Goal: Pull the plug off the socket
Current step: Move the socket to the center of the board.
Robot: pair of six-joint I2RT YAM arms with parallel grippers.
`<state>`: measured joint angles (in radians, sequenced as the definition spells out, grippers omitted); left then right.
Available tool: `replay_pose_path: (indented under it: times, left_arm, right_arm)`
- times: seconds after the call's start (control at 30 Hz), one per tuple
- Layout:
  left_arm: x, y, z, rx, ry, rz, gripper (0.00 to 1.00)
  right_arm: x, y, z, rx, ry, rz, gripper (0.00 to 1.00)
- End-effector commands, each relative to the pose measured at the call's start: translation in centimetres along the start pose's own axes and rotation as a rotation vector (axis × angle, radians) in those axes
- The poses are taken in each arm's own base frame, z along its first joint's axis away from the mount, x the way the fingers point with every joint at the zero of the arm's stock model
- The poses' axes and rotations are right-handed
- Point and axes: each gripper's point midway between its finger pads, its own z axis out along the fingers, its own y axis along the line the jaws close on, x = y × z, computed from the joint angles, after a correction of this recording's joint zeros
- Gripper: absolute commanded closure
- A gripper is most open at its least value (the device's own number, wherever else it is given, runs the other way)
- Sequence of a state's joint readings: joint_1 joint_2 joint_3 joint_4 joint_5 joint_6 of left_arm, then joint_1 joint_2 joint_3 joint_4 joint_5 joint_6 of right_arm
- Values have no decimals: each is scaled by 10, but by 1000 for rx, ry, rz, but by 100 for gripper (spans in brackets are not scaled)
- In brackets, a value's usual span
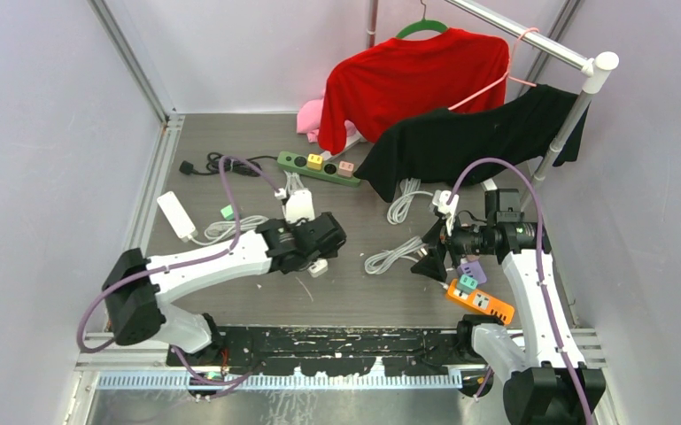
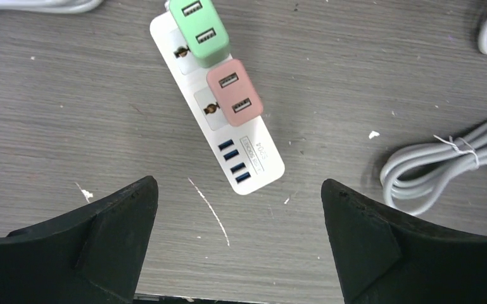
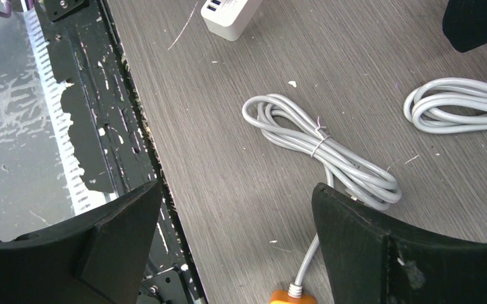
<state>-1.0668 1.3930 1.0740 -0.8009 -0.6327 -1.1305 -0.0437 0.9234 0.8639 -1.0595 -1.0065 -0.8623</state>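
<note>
Under the left pincer [image 2: 239, 187], on the grey bench [image 2: 69, 114], lies the white socket strip [image 2: 253, 168], with a green plug [image 2: 197, 28] and a pink plug [image 2: 234, 93] seated next to each other in it. This pincer is spread wide above the strip's near end and touches nothing; I think it is lining up with the pink plug. The right pincer [image 3: 235, 190] is also spread and empty, over a coiled grey cable [image 3: 329, 152], perhaps kept free to steady the strip.

left gripper [image 2: 239, 244] jaws wide, empty | white power strip [image 2: 253, 166] below | green plug [image 2: 198, 30], pink plug [image 2: 234, 93] seated | grey cable [image 2: 446, 158] right
</note>
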Motion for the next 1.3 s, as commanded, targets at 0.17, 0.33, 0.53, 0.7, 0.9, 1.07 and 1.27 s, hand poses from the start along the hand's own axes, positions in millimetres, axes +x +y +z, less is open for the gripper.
replay_pose_path:
  times: [0.17, 0.33, 0.53, 0.7, 0.9, 1.07, 1.27]
  left_arm:
    - [-31, 11, 1, -190, -90, 96, 0]
    - [-38, 30, 6, -270, -59, 84, 0]
    - [-24, 20, 35, -186, 35, -7, 1]
    - [-23, 13, 58, -194, 69, -26, 2]
    - [-19, 5, 73, -244, 136, 48, 1]
    - [5, 4, 90, -243, 198, 48, 2]
    - [21, 2, 102, -212, 231, 33, 8]
  right_arm:
    - [-10, -3, -3, 4, -19, -30, 7]
    - [-11, -1, -4, 3, -25, -41, 7]
    - [-12, 1, -4, 4, -29, -47, 7]
    - [-12, 2, -5, 3, -33, -52, 7]
    - [-13, 5, -5, -6, -39, -56, 7]
    - [-15, 6, -6, -3, -44, -72, 7]
    - [-14, 6, -6, -7, -44, -68, 7]
